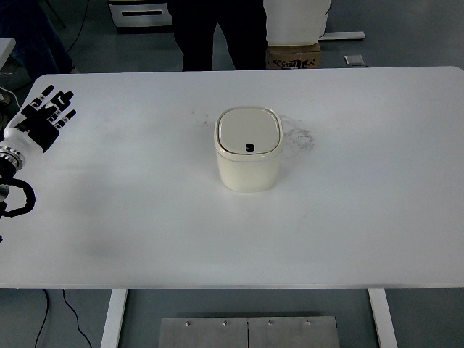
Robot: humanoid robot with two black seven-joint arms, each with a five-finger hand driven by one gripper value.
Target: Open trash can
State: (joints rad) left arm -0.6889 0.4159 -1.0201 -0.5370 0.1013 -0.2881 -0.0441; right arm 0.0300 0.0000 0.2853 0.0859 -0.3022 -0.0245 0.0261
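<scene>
Grey workshop floor shows behind a wide white table (348,217), and a person in dark trousers (217,32) stands at its far edge beside a brown cardboard box (293,55). On my feed the cream-coloured, rounded-square plastic trash can (247,149) sits near the middle of the tabletop, upright, its lid (248,132) down and flush, with a small dark push button (249,148) at the lid's near edge. My left hand (48,116), black-and-white with jointed fingers, hovers over the far-left part of the table with fingers spread flat and holding nothing, well apart from the can. I see no right arm at all.

Nothing on the task looks done yet; the lid is shut. My worry is the reach: the hand has to cross a lot of table, and the can looks light, so a sideways nudge could slide or tip it. The button is small; an off-centre press would likely just shove the lid without releasing it.
</scene>
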